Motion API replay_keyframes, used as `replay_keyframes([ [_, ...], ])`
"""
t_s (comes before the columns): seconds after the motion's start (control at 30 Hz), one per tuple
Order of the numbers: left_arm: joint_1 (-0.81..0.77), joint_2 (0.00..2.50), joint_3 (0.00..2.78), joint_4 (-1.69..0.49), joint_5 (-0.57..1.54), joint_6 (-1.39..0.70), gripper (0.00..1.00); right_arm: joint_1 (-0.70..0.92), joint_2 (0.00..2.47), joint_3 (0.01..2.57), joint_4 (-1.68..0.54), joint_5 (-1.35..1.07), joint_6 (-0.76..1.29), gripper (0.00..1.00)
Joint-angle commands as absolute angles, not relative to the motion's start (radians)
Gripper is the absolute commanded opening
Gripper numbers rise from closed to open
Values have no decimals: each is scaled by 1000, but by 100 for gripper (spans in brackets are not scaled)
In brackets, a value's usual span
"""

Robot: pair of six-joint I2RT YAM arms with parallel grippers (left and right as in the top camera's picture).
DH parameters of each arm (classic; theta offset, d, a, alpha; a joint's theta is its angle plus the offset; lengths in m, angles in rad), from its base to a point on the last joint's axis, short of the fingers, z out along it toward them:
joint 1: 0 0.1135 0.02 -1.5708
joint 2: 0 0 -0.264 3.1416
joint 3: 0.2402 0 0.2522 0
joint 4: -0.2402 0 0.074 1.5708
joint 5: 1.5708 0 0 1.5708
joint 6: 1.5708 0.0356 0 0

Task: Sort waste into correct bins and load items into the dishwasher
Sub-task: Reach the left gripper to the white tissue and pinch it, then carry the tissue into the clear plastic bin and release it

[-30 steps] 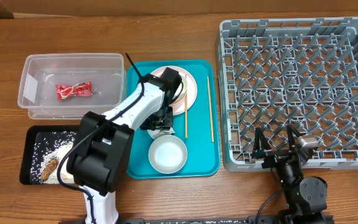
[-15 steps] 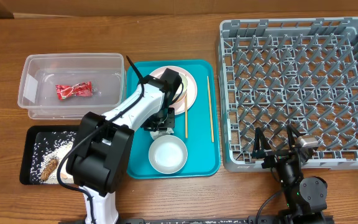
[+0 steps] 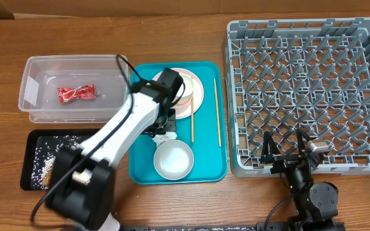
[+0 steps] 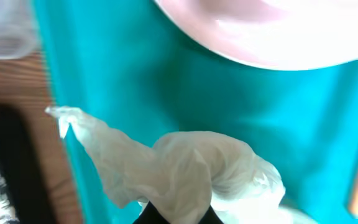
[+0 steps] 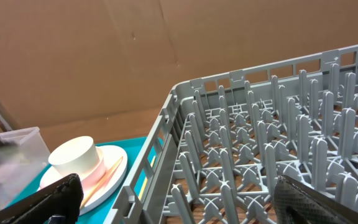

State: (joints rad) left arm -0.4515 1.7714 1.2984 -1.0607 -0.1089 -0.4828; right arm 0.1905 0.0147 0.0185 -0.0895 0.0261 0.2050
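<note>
Seen from my remote station, the grey dish rack (image 3: 307, 90) fills the right of the table with nothing yet loaded among its pegs. The right gripper (image 3: 286, 149) is parked over its near edge with fingers spread and nothing between them, which I read as waiting for the dishes. The right wrist view shows the same wide gap above the lattice.

The teal tray (image 3: 207, 160) sits centre and carries the dishes. It has the pink plate (image 3: 198, 96) at its far end and the pale bowl (image 3: 173, 159) at its near end. A white cup (image 5: 73, 158) stands upside down on the plate. Two chopsticks (image 3: 217, 112) lie lengthwise along the tray's right side, one touching the plate's rim.

To the left, the clear tub (image 3: 37, 70) holds the red wrapper (image 3: 76, 93), and the black tray (image 3: 31, 138) in front of it holds scattered rice (image 3: 44, 160).

The left arm reaches across to the tray's middle. There the left gripper (image 3: 166, 128) is clamped on the crumpled tissue (image 4: 185, 168), bunching it at the fingertips with a loose tail trailing toward the tray's left edge. The tissue hangs over the teal surface just near of the plate. I judge this a pick for the bins, since both sit close on that arm's side.
</note>
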Motion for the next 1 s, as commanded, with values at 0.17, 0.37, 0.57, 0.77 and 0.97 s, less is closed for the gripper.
replay_keyframes([
  [0.17,-363,1575,1299,-1084,-214,-501,4,187,3,8,-81,27,201,100],
  [0.37,-203,1538,1299,-1024,-212,-502,4,187,3,8,-81,27,201,100],
  [0.57,-35,1539,1299,-928,-180,-520,4,187,3,8,-81,27,201,100],
  [0.77,71,1544,1298,-824,-118,-525,4,187,3,8,-81,27,201,100],
  [0.97,85,1588,1297,-748,-118,-532,4,187,3,8,-81,27,201,100],
])
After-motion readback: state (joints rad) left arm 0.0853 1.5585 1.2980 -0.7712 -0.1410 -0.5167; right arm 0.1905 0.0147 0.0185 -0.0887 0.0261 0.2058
